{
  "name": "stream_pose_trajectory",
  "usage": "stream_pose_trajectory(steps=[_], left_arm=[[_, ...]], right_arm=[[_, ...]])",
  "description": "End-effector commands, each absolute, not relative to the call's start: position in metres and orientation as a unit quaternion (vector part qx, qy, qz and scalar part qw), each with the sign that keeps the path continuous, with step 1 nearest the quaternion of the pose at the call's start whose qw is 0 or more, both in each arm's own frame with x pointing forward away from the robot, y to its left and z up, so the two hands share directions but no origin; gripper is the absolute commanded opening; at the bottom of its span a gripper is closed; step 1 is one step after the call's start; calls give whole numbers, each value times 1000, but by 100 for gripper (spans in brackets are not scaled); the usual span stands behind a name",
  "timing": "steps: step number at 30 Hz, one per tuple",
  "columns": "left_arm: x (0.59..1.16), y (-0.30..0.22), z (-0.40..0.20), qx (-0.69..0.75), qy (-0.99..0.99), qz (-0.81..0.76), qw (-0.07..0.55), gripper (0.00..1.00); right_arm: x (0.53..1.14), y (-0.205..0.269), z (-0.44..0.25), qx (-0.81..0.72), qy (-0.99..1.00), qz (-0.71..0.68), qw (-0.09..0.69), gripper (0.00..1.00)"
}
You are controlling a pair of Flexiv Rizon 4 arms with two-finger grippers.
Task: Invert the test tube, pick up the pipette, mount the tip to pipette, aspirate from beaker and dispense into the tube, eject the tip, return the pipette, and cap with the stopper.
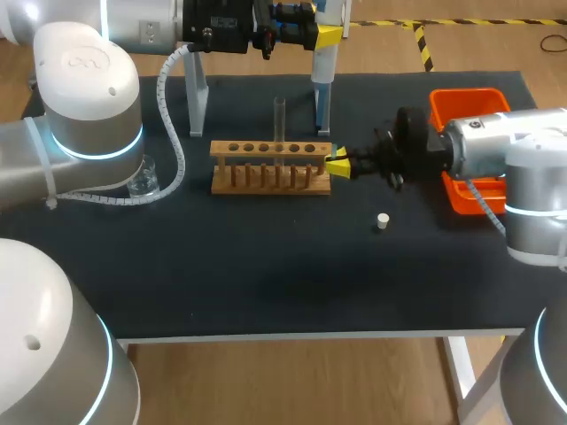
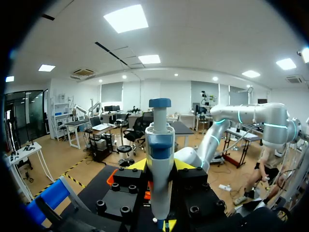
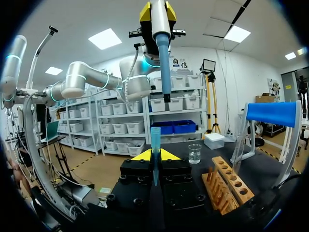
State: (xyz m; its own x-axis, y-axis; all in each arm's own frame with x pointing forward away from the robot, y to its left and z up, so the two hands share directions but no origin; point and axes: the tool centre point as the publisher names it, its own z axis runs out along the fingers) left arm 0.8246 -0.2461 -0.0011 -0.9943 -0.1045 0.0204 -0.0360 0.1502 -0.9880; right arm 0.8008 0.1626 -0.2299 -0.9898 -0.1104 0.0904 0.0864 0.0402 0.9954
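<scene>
Left hand [image 2: 161, 166] held the white-and-blue pipette [image 2: 160, 140], right hand [image 3: 154, 155] the slim blue plastic tip [image 3: 155, 137]; they needed lining up squarely before pressing.

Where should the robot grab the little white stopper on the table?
Pinch the stopper by its round sides, coming straight down from above. It sits low on the table, apart from the rack, so nothing blocks the way down.

Nothing legible: no text, number or label readable on the blue-and-white plastic pipette [image 2: 160, 159] or the black table [image 1: 266, 266].
</scene>
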Motion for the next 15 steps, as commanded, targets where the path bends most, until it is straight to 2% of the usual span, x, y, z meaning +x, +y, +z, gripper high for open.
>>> stream_pose_trajectory(steps=[1,15], left_arm=[[824,-247,-1,-47,758,-650,27,0],[824,-247,-1,-47,758,-650,27,0]], right_arm=[[801,167,-229,8,-719,-692,70,0],[805,176,-222,10,-719,-692,64,0]])
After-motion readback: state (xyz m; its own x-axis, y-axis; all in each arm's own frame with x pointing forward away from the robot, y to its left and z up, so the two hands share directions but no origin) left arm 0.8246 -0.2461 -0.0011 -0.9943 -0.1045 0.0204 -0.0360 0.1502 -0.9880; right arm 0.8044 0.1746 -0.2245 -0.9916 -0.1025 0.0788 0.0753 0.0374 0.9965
